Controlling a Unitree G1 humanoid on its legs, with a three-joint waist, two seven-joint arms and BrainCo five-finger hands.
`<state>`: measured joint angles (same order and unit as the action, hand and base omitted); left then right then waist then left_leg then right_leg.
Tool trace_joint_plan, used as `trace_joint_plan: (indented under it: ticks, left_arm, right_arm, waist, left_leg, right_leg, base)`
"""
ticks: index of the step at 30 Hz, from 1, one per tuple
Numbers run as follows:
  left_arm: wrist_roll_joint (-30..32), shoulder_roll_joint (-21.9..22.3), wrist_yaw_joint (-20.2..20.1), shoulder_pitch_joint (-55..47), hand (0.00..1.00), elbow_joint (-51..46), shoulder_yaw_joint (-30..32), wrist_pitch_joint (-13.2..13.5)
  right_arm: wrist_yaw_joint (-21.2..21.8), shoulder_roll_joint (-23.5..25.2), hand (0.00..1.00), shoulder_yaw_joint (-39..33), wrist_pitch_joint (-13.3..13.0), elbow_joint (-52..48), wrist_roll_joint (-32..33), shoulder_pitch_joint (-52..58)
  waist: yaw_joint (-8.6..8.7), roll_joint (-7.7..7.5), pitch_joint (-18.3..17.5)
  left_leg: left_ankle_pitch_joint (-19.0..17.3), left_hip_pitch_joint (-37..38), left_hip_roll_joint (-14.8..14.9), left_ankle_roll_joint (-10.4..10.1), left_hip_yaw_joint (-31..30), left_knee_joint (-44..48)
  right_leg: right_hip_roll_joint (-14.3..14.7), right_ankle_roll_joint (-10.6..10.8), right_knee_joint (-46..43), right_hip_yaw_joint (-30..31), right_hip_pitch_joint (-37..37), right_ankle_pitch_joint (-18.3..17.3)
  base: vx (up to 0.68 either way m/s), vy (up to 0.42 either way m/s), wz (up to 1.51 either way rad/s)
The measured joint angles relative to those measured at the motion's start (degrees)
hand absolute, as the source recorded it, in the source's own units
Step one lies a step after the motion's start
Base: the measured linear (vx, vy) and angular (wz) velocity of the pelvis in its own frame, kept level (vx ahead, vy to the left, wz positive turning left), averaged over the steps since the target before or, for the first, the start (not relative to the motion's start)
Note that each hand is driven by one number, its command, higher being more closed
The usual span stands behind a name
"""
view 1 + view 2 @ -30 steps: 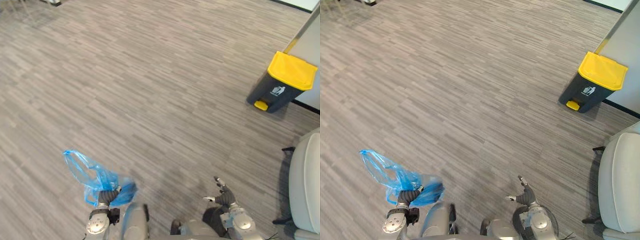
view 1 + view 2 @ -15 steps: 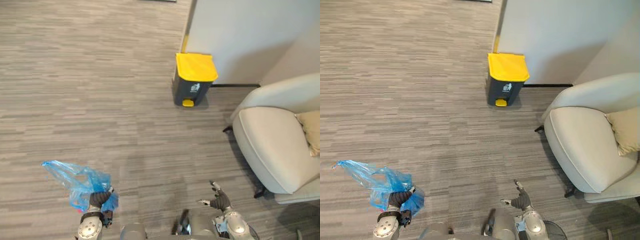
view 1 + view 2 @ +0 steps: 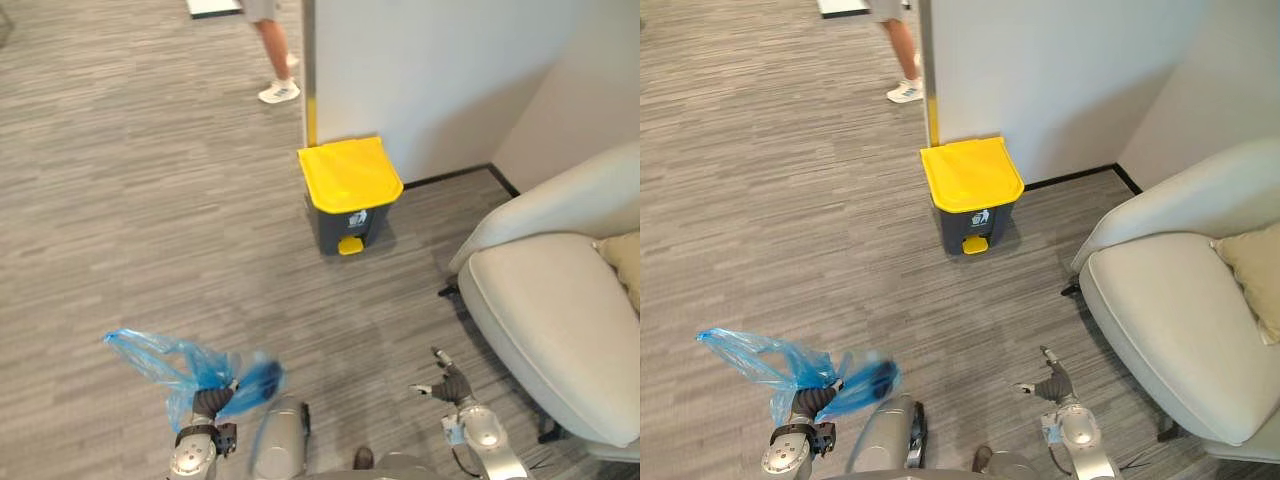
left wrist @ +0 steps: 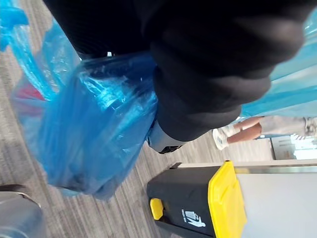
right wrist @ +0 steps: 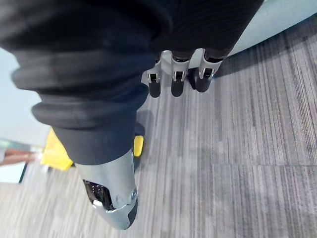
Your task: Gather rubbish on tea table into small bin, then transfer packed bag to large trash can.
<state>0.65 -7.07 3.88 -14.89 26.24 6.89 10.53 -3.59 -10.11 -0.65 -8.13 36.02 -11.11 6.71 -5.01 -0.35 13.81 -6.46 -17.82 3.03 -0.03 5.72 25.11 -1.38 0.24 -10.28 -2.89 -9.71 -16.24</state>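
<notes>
A blue plastic bag (image 3: 186, 366) hangs bunched over the floor at the lower left, with my left hand (image 3: 208, 403) shut on its gathered top. In the left wrist view the bag (image 4: 84, 139) bulges beside the hand's dark cover, with something red showing through it. The large trash can (image 3: 349, 196), dark grey with a shut yellow lid, stands against the wall corner ahead, well beyond both hands. It also appears past the bag in the left wrist view (image 4: 198, 210). My right hand (image 3: 451, 383) is low at the lower right, open and holding nothing, its fingers (image 5: 176, 82) straight.
A pale armchair (image 3: 555, 300) with a beige cushion (image 3: 626, 266) fills the right side. A light wall (image 3: 420, 70) rises behind the can. A person's legs and white shoe (image 3: 272, 60) stand left of the wall edge. Grey carpet floor (image 3: 120, 220) stretches to the left.
The whole view has swung round, so the camera moved. The trash can now shows nearer and more central, and a person's legs have come into view. The bag stays in my left hand.
</notes>
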Motion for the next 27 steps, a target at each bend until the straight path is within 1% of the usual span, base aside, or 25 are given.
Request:
trace_joint_plan:
  ticks: [1, 2, 3, 4, 5, 6, 7, 8, 10, 11, 12, 13, 14, 15, 16, 17, 18, 19, 20, 21, 22, 24, 25, 26, 27]
  left_arm:
    - [0.0, -0.1, 0.0, 0.4, 1.0, -1.3, 0.1, 0.4]
    - [0.0, 0.3, 0.0, 0.2, 1.0, -2.4, 0.1, 1.1]
    - [0.0, 0.3, 0.0, 0.0, 1.0, -2.6, 0.1, 1.1]
    - [0.0, 0.3, 0.1, -0.3, 1.0, -2.7, 0.0, 1.1]
    - [0.0, 0.3, 0.2, -0.9, 1.0, -2.7, -0.3, 1.0]
    - [0.0, 0.1, 0.2, -1.1, 1.0, -2.7, -0.5, 1.0]
    - [0.0, -0.5, 0.3, -1.3, 1.0, -2.6, -1.0, 0.9]
    - [-0.1, -0.7, 0.6, -1.4, 1.0, -2.6, -1.8, 0.8]
    - [-0.1, -0.7, 1.4, -1.1, 1.0, -2.7, -2.4, 0.9]
    - [-0.1, -0.9, 1.4, -0.3, 1.0, -2.7, -2.5, 0.9]
    - [-0.1, -1.4, 1.4, 0.4, 1.0, -2.6, -2.6, 0.9]
    - [-0.1, -1.4, 1.4, 1.8, 1.0, -2.2, -3.0, 0.9]
    - [-0.1, -1.3, 1.3, 2.3, 1.0, -2.0, -3.2, 0.9]
    - [-0.2, -1.2, 1.3, 2.5, 1.0, -1.9, -3.5, 1.0]
    - [-0.2, -0.6, 1.4, 2.7, 1.0, -1.1, -3.7, 1.0]
    - [-0.1, -0.4, 1.4, 2.5, 1.0, -0.9, -3.9, 1.0]
    - [-0.1, -0.3, 1.4, 2.4, 1.0, -0.9, -4.0, 0.9]
    - [-0.2, 0.6, 1.4, 2.3, 1.0, -1.0, -4.0, 0.8]
    - [-0.2, 0.9, 1.3, 2.1, 1.0, -1.0, -4.0, 0.7]
    - [-0.2, 1.2, 1.2, 1.7, 1.0, -1.0, -4.1, 0.7]
    - [-0.2, 1.3, 1.1, 1.6, 1.0, -1.1, -4.2, 0.6]
    - [-0.2, 1.4, 1.1, 1.0, 1.0, -1.3, -5.1, 0.7]
    - [-0.2, 1.6, 1.0, 1.0, 1.0, -1.3, -5.4, 0.7]
    - [-0.1, 2.0, 0.9, 1.0, 1.0, -1.2, -5.5, 0.7]
    - [-0.1, 2.1, 0.7, 0.8, 1.0, -1.1, -5.7, 0.7]
  right_arm:
    - [0.0, -0.1, 0.0, -0.1, -0.1, -0.3, 0.0, 0.2]
    - [0.0, -0.3, 0.0, -0.1, -0.1, -0.4, 0.0, 0.2]
    - [0.0, -0.2, 0.0, 0.0, -0.1, -0.5, 0.0, 0.1]
    - [0.0, 0.1, 0.0, 0.1, -0.1, -0.6, 0.0, -0.1]
    - [0.0, 0.5, 0.0, 0.2, -0.2, -0.8, -0.2, -0.3]
    - [0.0, 0.7, 0.0, 0.6, -0.3, -0.8, -0.2, -0.3]
    - [0.0, 0.9, 0.0, 1.1, -0.3, -0.8, -0.3, -0.1]
    - [0.0, 0.9, 0.0, 1.2, -0.3, -0.8, -0.4, 0.9]
    - [0.0, 0.9, 0.0, 1.3, -0.3, -1.0, -0.5, 1.7]
    - [0.0, 0.9, 0.0, 1.4, -0.3, -1.0, -0.5, 1.7]
    - [0.0, 0.9, 0.0, 1.5, -0.3, -1.0, -0.5, 1.8]
    - [0.0, 0.6, 0.0, 1.2, -0.2, -0.7, -0.5, 2.2]
    - [0.0, 0.5, 0.0, 1.1, -0.2, -0.4, -0.5, 2.5]
    - [0.0, 0.2, 0.0, 1.0, -0.1, 0.2, -0.5, 3.4]
    - [0.0, -0.2, 0.0, 1.0, 0.1, 1.1, -0.5, 4.3]
    - [0.0, -0.4, 0.0, 1.1, 0.4, 1.3, -0.5, 4.4]
    - [-0.1, -0.2, 0.0, 1.1, 0.6, 0.5, -0.5, 4.3]
    - [-0.1, -0.4, 0.0, 1.1, 0.6, -1.5, -0.4, 4.1]
    - [-0.1, -0.4, 0.0, 1.1, 0.6, -2.0, -0.2, 4.0]
    - [-0.3, 0.4, 0.0, 0.9, 0.6, -2.3, -0.1, 3.8]
    - [-0.3, 1.0, 0.0, 0.8, 0.6, -2.7, 0.2, 3.9]
    - [-0.9, 2.3, 0.0, -0.4, 0.0, -3.1, 1.7, 3.5]
    - [-1.2, 2.7, 0.0, -1.7, -0.2, -3.0, 1.9, 3.0]
    - [-1.3, 2.9, 0.0, -3.5, -0.4, -2.2, 2.1, 2.1]
    - [-1.3, 2.8, 0.0, -4.3, -0.4, -1.9, 2.3, 2.1]
  waist:
    - [-0.01, -0.71, -0.5]
    - [-0.16, -0.78, -0.5]
    - [-0.63, -1.1, -0.8]
    - [-0.88, -1.24, -1.0]
    - [-0.59, -1.2, -1.0]
    - [-0.4, -1.19, -1.0]
    - [0.06, -1.27, -0.9]
    - [0.91, -1.18, -0.8]
    - [1.88, -0.56, -1.0]
    - [2.53, -0.43, -1.0]
    - [3.43, -0.12, -0.8]
    - [4.64, -0.71, -0.9]
    - [4.68, -0.47, -0.8]
    - [4.74, -0.66, -1.1]
    - [5.21, 0.69, -1.3]
    - [4.77, 1.48, -1.7]
    - [4.04, 1.65, -2.1]
    - [3.97, 1.53, -1.9]
    - [3.88, 1.6, -1.9]
    - [3.94, 1.36, -1.7]
    - [3.78, 0.86, -1.6]
    - [2.54, -0.96, -2.2]
    - [2.33, -1.19, -2.2]
    - [2.49, -0.66, -2.4]
    - [2.55, 0.08, -2.8]
  left_leg:
    - [-2.6, -0.1, -1.3, 1.3, 0.8, 1.2]
    - [-6.4, -0.2, -1.4, 2.7, 2.0, 4.9]
    - [-8.2, 0.3, -1.4, 3.1, 3.1, 6.1]
    - [-10.5, 1.6, -1.5, 3.7, 4.3, 7.0]
    - [-12.7, 4.6, -1.9, 4.1, 5.5, 6.8]
    - [-13.7, 6.6, -2.3, 4.3, 5.9, 6.4]
    - [-15.0, 11.0, -3.1, 4.8, 6.4, 5.2]
    - [-15.2, 15.8, -4.1, 4.9, 6.0, 3.3]
    - [-15.2, 20.9, -4.1, 4.9, 4.8, -0.1]
    - [-15.2, 21.9, -4.1, 4.9, 3.7, -1.1]
    - [-15.2, 23.0, -4.0, 4.9, 1.5, -2.1]
    - [-15.2, 24.6, -3.8, 4.8, -1.3, -2.9]
    - [-15.2, 25.4, -3.7, 4.8, -2.3, -3.1]
    - [-16.2, 26.8, -3.1, 2.6, -5.2, -2.7]
    - [-17.1, 27.9, -1.8, 0.9, -9.3, -0.3]
    - [-16.9, 27.5, -0.9, 0.5, -10.3, 1.1]
    - [-14.0, 25.0, -0.7, -3.4, -11.1, 5.7]
    - [-9.7, 20.3, -0.8, -4.3, -11.3, 14.9]
    - [-10.0, 17.9, -0.3, -4.2, -10.8, 18.9]
    - [-11.2, 15.3, 1.9, -2.4, -8.6, 24.5]
    - [-11.6, 14.2, 3.1, -2.5, -7.1, 26.1]
    - [-12.8, 11.1, 4.7, -2.7, -2.0, 22.6]
    - [-13.1, 9.7, 5.0, -3.1, -0.1, 18.8]
    - [-11.9, 8.9, 5.2, -4.1, 1.1, 8.9]
    - [-8.2, 9.3, 5.5, -4.5, 1.3, 3.2]
  right_leg:
    - [-1.4, -0.1, -0.3, 2.0, 0.0, 0.2]
    - [-2.4, 1.1, -2.5, 4.1, 0.2, -0.5]
    - [-2.9, 2.5, -4.8, 5.0, 0.7, -1.3]
    - [-3.6, 4.0, -10.1, 5.9, 2.0, -2.1]
    - [-4.3, 6.9, -21.1, 6.7, 5.7, -1.1]
    - [-4.8, 9.8, -28.1, 7.0, 8.2, 0.2]
    - [-5.8, 11.5, -41.0, 6.6, 12.5, 0.9]
    - [-7.1, 8.4, -47.5, 3.9, 15.7, -0.7]
    - [-6.8, 3.8, -46.3, -0.8, 21.4, -3.4]
    - [-6.2, 3.1, -44.1, -1.9, 23.7, -3.7]
    - [-4.6, 2.9, -38.2, -2.2, 27.7, -3.8]
    - [-2.2, 3.3, -28.5, -0.7, 30.0, -1.7]
    - [-1.1, 3.1, -23.7, 0.6, 30.3, 0.2]
    - [1.2, 2.7, -15.0, 3.2, 29.4, 9.6]
    - [2.2, 1.7, -15.3, 2.6, 27.6, 14.2]
    - [2.5, 1.1, -16.0, 1.4, 27.5, 13.7]
    - [2.1, 0.0, -16.4, -0.3, 26.9, 11.9]
    - [1.1, -0.7, -14.5, -0.6, 24.7, 11.1]
    - [1.1, -0.8, -13.0, -0.5, 23.0, 11.0]
    - [1.1, -0.8, -9.4, -0.6, 18.1, 11.0]
    - [0.8, -0.8, -7.4, -0.6, 14.7, 11.0]
    - [-1.3, -0.8, -3.9, -0.6, 9.3, 11.0]
    - [-2.2, -0.8, -3.4, -0.6, 8.5, 11.0]
    - [-2.9, -0.5, -3.3, -1.2, 8.0, 10.9]
    - [-2.8, 0.2, -3.4, -1.5, 7.8, 10.6]
  base:
    - [0.79, 0.399, -0.45]
    - [0.66, 0.337, -0.39]
    - [0.4, 0.219, -0.53]
    - [0.38, 0.179, -0.56]
    - [0.38, 0.17, -0.52]
    - [0.48, 0.196, -0.46]
    - [0.6, 0.176, -0.2]
    - [0.6, 0.146, -0.03]
    - [0.5, 0.066, 0.14]
    - [0.49, 0.019, 0.42]
    - [0.51, -0.029, 0.89]
    - [0.52, -0.058, 1.02]
    - [0.55, -0.1, 1.16]
    - [0.69, -0.174, 1.2]
    - [0.69, -0.174, 1.08]
    - [0.67, -0.187, 0.84]
    - [0.53, -0.139, 0.56]
    - [0.51, -0.137, 0.61]
    - [0.49, -0.094, 0.71]
    - [0.38, -0.051, 0.58]
    - [0.51, -0.028, 0.59]
    - [0.38, 0.024, 0.2]
    - [0.25, 0.105, 0.01]
    - [0.23, 0.137, 0.02]
    - [0.21, 0.215, -0.02]
